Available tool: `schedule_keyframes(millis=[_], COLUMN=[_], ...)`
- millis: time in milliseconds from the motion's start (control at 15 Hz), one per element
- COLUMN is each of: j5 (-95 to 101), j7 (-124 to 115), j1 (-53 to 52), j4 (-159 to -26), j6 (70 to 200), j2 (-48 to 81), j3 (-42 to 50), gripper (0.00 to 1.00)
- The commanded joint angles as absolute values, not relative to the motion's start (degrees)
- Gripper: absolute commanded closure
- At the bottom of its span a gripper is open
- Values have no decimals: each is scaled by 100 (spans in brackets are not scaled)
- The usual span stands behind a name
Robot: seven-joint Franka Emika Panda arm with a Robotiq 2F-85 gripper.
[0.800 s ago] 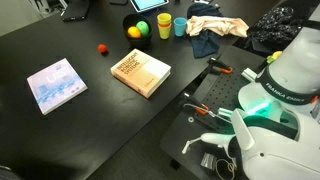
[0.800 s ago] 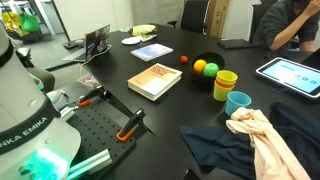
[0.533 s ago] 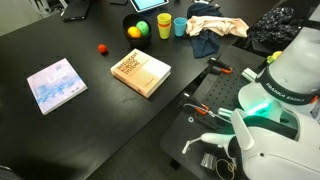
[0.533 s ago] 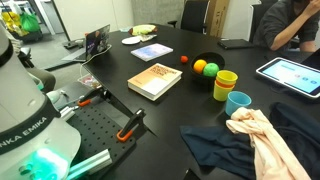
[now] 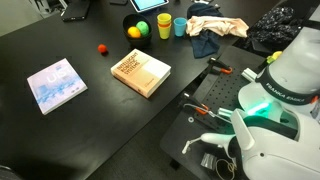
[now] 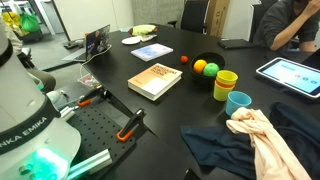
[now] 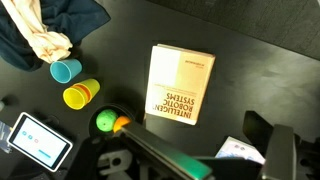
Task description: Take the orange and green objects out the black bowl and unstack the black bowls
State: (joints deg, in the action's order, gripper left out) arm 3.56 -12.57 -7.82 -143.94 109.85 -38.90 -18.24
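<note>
So the black bowl (image 6: 205, 57) sat toward the far end of the dark tabletop (image 5: 50, 50), with the orange object (image 6: 199, 66) and the green object (image 6: 211, 69) both inside it, side by side. I honestly couldn't make out whether it was one bowl or a stack. Just beside the bowl stood a stack of yellow cups (image 6: 226, 84), and next to that a teal cup (image 6: 238, 103), both upright. Past the cups was a cloth heap (image 6: 258, 135), beige on top of dark blue. On the bowl's other side a small red ball (image 6: 184, 61) lay by itself on the tabletop. A book (image 7: 182, 84) lay flat near the bowl, cover up, titled "Intelligent Robotic Systems". A tablet (image 6: 287, 70) with its screen lit lay not far from the cups, and a light blue booklet (image 5: 56, 84) was well apart from all of that. The tool (image 7: 268, 148) only showed as dark pieces along the lower edge of the wrist view, partly overlapping the bowl there. Its jaws were apart.
</note>
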Motion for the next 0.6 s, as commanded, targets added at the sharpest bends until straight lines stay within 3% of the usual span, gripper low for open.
schedule_keyframes(millis=[0,533], j5=[951,2142], j7=[-1285,-1831], j1=[-361,493], j4=[-14487,-13641], j6=[12023,14027], j2=[-2921,-278], j3=[-1563,-783], gripper=[0,0])
